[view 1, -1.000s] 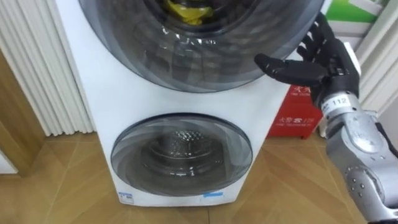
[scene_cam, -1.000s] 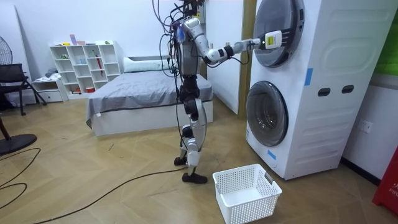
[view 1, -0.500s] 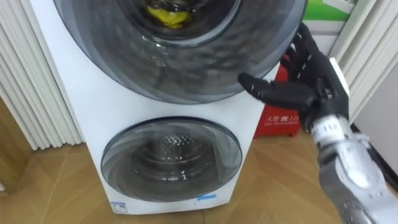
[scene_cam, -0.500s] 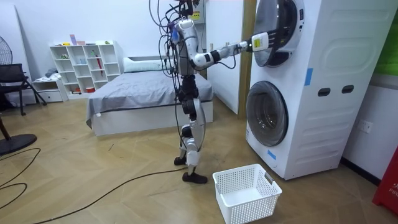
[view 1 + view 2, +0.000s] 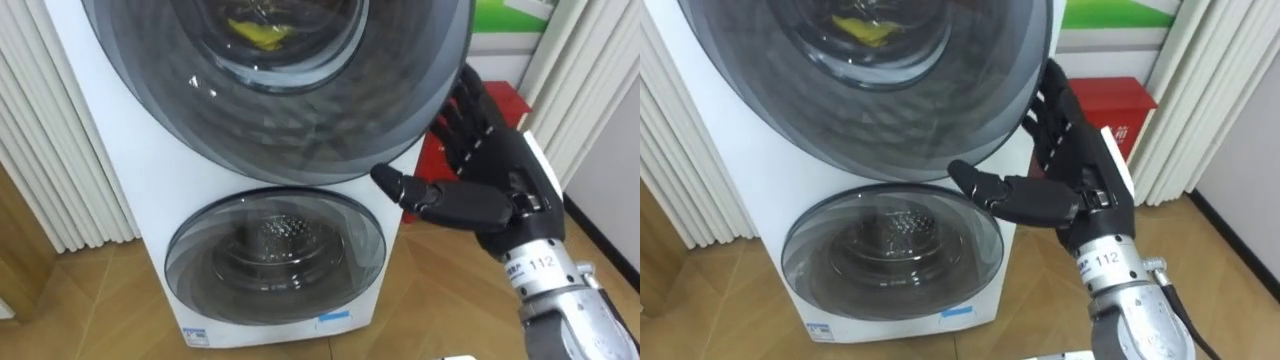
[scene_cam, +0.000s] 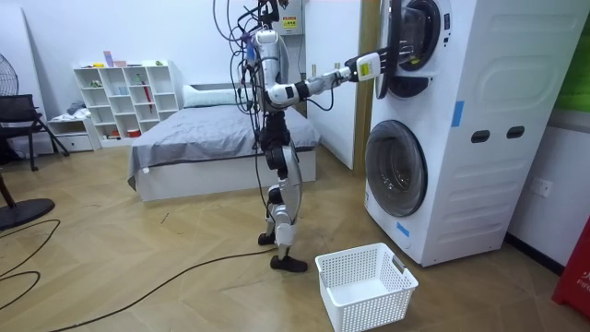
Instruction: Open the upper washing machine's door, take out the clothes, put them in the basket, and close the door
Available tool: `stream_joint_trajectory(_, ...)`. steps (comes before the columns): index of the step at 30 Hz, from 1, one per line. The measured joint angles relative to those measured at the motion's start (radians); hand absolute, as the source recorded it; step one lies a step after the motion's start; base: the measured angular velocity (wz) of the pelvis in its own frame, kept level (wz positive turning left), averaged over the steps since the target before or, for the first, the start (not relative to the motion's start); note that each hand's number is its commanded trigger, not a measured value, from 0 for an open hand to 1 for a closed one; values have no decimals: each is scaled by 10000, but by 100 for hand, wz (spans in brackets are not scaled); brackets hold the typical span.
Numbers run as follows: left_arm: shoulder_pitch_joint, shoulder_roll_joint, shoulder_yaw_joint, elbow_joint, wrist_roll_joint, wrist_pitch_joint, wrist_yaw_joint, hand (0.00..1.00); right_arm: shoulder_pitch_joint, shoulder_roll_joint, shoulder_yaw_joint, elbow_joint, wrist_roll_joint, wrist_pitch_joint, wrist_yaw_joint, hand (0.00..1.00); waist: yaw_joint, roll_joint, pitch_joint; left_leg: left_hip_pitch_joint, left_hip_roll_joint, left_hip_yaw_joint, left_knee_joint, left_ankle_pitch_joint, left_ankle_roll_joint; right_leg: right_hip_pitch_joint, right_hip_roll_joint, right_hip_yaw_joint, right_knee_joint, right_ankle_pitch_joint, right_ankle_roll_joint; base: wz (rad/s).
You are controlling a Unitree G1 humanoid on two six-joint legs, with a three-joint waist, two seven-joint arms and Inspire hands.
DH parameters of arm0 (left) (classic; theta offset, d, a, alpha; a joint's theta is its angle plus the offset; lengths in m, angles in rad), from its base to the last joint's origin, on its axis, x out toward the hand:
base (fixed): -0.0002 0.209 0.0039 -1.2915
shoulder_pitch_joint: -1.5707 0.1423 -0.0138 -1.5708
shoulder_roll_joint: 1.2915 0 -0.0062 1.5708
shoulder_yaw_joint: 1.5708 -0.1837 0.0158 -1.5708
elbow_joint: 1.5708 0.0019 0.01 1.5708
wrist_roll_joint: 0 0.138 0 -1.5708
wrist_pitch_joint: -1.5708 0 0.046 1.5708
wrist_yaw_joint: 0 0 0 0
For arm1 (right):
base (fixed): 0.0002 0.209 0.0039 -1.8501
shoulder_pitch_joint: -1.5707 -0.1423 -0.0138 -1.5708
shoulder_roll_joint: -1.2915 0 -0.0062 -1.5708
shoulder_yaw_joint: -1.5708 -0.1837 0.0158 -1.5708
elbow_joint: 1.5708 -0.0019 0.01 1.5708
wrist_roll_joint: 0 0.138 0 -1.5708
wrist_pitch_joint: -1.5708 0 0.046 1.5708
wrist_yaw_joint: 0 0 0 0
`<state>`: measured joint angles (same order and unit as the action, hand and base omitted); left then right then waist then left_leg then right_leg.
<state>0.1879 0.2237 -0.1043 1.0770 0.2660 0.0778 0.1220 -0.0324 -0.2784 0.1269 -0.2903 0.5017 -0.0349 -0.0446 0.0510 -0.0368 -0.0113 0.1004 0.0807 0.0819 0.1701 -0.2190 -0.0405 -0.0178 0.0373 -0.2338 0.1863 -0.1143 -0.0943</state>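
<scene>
In the left eye view the white washing machine point(image 5: 140, 170) fills the picture from nine to one o'clock. Its round upper door point(image 5: 270, 110) is at twelve and the shut lower door point(image 5: 275, 255) at six. Through the glass of the upper door a yellow cloth point(image 5: 255, 32) shows inside the drum, at twelve o'clock near the top edge. The right robot hand point(image 5: 500, 190) comes in from five o'clock and sits at three o'clock of the upper door. It is released: its fingers point(image 5: 468, 105) are straight and spread at the door's rim, the thumb points toward nine o'clock below the door's lower edge, and it clasps nothing. A red box point(image 5: 510, 100) shows behind the fingers at two o'clock. The right eye view has the same robot hand at four o'clock of the upper door, fingers straight toward twelve. The yellow cloth is behind the glass at eleven o'clock. In the room view the robot stands upright on the wooden floor point(image 6: 138, 267), facing the machine at three o'clock. Its right arm is stretched out to the upper door, which stands swung out edge-on from the machine's front, and the robot hand is at that edge. A white basket point(image 6: 369, 304) sits on the floor at six o'clock, just before the machine. A bed point(image 6: 203, 138) is at nine o'clock behind the robot and a white shelf point(image 6: 124, 92) at ten.
</scene>
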Motion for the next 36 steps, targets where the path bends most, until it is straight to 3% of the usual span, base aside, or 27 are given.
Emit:
stream_joint_trajectory(13, -67, -88, -198, 14, -1, -2, -263, 0, 1, 201, 74, -10, 29, -11, 834, 0, -230, 32, 17, 150, 14, 503, -48, 1, 0, -17, 64, 356, -5, 8, 10, -8)
stream_joint_trajectory(21, -268, -74, -380, 21, 26, -9, -438, 0, 43, 185, 184, -381, -280, 126, 920, 0, -297, 110, 25, 140, 35, 597, -36, 1, -1, -35, 121, 492, -45, 9, 7, -5)
stream_joint_trajectory(30, -777, 40, -577, 123, 6, -240, -517, 0, 41, 185, 554, -742, -588, 249, 1062, 0, -215, 103, 23, 146, 154, 726, -75, 2, -2, -188, 296, 791, -12, 70, -135, -12)
stream_joint_trajectory(36, -809, 292, -658, 109, -5, -404, -516, 0, 41, 237, 700, -750, -569, 253, 1062, 0, -185, -82, 40, 147, 214, 725, -58, 23, -39, -190, 357, 802, -10, 74, -213, -3)
